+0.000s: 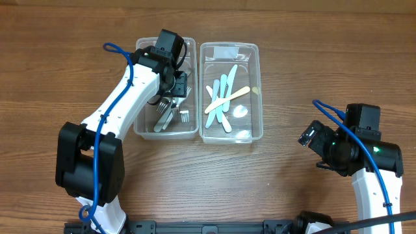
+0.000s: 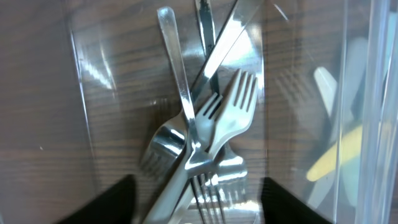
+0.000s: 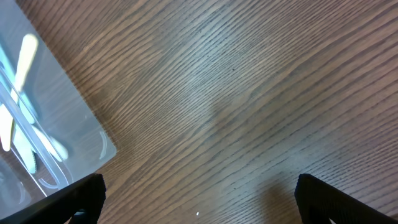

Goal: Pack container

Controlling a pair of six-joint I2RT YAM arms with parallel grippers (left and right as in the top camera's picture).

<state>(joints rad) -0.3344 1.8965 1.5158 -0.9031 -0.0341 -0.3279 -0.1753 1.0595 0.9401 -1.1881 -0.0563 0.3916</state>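
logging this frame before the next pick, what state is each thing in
left container: no lid on, holds metal cutlery
metal cutlery: lying piled and crossed, not gripped
right container: no lid on, holds plastic cutlery
plastic cutlery: lying crossed in a loose heap
left fingers: open, empty, over the metal cutlery
right fingers: open, empty, over the table

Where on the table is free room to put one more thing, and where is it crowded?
The table is bare between the right container and the right gripper, and in front of both containers, along the near edge. Crowded: the left container, holding piled metal forks with the left gripper above them.
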